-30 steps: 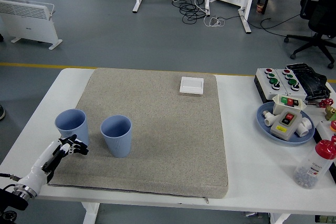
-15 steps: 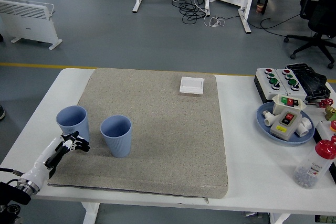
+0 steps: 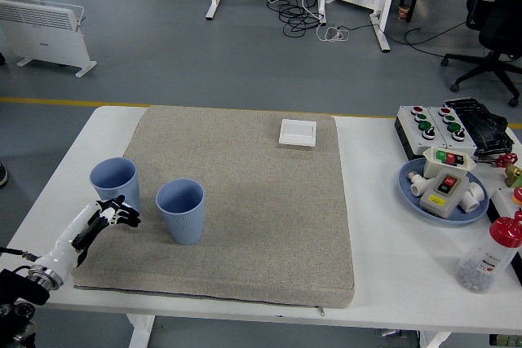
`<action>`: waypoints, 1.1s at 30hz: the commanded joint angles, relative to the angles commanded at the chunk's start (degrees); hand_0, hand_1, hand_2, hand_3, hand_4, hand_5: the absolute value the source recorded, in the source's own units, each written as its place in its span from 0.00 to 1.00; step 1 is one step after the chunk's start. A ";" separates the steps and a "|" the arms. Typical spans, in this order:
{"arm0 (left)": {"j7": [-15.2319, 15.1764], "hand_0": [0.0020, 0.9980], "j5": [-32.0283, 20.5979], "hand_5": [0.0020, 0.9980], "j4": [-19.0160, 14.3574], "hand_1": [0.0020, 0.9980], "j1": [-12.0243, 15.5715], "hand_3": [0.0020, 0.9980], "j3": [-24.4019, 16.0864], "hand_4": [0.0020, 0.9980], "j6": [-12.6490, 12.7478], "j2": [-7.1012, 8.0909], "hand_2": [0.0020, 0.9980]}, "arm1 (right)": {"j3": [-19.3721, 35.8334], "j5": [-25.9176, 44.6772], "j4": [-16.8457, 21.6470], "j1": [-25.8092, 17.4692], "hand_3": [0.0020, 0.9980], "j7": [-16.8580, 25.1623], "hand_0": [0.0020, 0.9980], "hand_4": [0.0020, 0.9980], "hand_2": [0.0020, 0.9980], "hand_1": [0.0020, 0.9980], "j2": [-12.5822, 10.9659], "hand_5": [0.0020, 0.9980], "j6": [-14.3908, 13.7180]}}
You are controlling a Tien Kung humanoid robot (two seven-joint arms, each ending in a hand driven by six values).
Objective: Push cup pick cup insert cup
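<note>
While both blue cups stand upright and mouth-up on the grey mat (image 3: 245, 201), the left cup (image 3: 114, 182) sits at the mat's left edge and the right cup (image 3: 180, 210) stands near it, a clear gap between them. Left hand (image 3: 110, 219) lies low at the base of the left cup, on its near side; its fingers (image 3: 124, 216) are loosely curled, touching or almost touching the wall and enclosing nothing. Judged from this placement, the hand is set to push rather than grasp: contact low on the wall should slide the cup without tipping it. Open mat lies beyond and to the right of both cups, up to a white switch plate (image 3: 298, 132) at the far edge. Left of the cup only bare table (image 3: 57, 193) remains. A tray (image 3: 408, 185) and bottle (image 3: 489, 255) stand close together, right.
</note>
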 joint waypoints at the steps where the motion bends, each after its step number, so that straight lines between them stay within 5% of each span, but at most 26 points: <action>1: 0.01 0.67 -0.02 1.00 0.17 0.52 -0.19 0.46 0.19 0.54 -0.01 0.03 0.49 | 0.01 -0.01 0.00 0.00 0.60 0.00 0.74 0.16 0.71 0.67 0.01 0.48 0.00; 33: -0.37 0.67 -2.63 1.00 11.47 0.52 -11.03 0.46 6.74 0.54 -1.22 -0.22 0.49 | -0.29 -1.05 0.00 -0.23 0.60 -0.21 0.74 0.16 0.71 0.67 0.47 0.47 -0.11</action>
